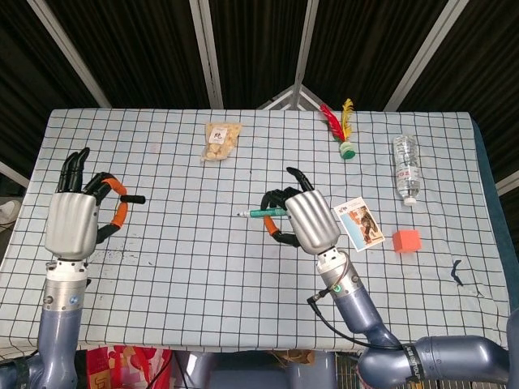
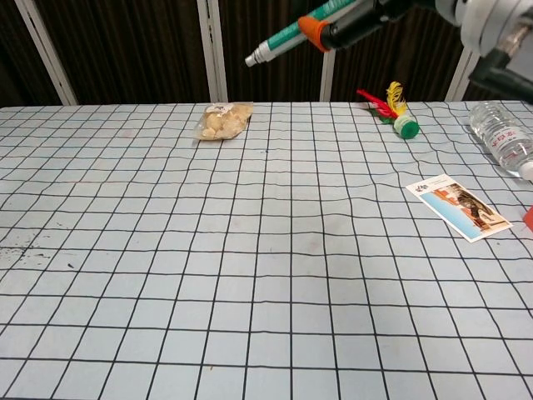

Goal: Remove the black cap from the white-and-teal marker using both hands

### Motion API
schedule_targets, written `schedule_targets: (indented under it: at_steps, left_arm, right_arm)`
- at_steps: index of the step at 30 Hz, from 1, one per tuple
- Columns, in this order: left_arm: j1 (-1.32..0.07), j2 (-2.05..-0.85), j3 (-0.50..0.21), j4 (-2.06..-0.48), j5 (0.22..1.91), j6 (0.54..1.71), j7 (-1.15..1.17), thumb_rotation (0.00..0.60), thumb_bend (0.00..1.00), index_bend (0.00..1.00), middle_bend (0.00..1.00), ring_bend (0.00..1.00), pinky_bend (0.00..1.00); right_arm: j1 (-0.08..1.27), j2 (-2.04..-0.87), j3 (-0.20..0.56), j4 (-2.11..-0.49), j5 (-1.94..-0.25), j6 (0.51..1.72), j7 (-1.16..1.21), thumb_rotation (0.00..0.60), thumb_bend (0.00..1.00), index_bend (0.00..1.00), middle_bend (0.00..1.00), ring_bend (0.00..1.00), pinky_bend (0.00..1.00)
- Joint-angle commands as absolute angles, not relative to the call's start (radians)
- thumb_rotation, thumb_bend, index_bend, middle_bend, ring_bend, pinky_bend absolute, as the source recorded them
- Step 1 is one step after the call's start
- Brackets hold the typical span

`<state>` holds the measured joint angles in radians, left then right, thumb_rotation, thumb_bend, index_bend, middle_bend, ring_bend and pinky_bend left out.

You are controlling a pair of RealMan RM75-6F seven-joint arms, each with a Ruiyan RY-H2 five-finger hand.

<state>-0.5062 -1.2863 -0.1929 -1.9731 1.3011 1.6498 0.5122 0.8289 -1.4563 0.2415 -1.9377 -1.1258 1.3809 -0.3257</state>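
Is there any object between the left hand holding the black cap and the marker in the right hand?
Nothing visible stands between them. The left hand pinches the black cap, the right hand holds the marker, and only bare checked tablecloth shows below the gap.
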Motion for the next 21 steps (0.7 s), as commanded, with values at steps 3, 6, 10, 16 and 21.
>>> schedule_targets:
  at_steps: [3, 6, 10, 16, 21]
  left_arm:
    - [-0.439, -1.345, -0.131, -1.769, 1.332, 1.618, 0.337, 0.600, 0.51, 0.57, 0.42, 0.00, 0.00]
    - [-0.427, -1.389, -0.119, -1.677, 1.332, 1.595, 0.271, 0.600, 0.51, 0.57, 0.42, 0.00, 0.00]
    - [-0.419, -1.449, -0.114, -1.568, 1.330, 1.570, 0.188, 0.600, 0.51, 0.57, 0.42, 0.00, 0.00]
    - [-0.416, -1.559, -0.112, -1.371, 1.336, 1.522, 0.086, 0.600, 0.51, 0.56, 0.41, 0.00, 0.00]
    - [-0.419, -1.641, -0.121, -1.240, 1.331, 1.475, -0.011, 0.600, 0.51, 0.54, 0.41, 0.00, 0.00]
  right_arm:
    - [0.764, -1.537, 0.173, -1.830, -1.225, 1.393, -0.211, 0.600, 0.62, 0.80, 0.72, 0.54, 0.13]
    - [0.743, -1.565, 0.163, -1.793, -1.240, 1.395, -0.168, 0.600, 0.62, 0.80, 0.72, 0.54, 0.13]
    - [0.719, -1.595, 0.149, -1.749, -1.250, 1.391, -0.122, 0.600, 0.62, 0.80, 0.72, 0.54, 0.13]
    - [0.683, -1.652, 0.125, -1.649, -1.267, 1.371, -0.064, 0.600, 0.62, 0.81, 0.72, 0.54, 0.13]
    - [0.661, -1.701, 0.108, -1.565, -1.274, 1.341, -0.031, 0.600, 0.63, 0.81, 0.72, 0.54, 0.13]
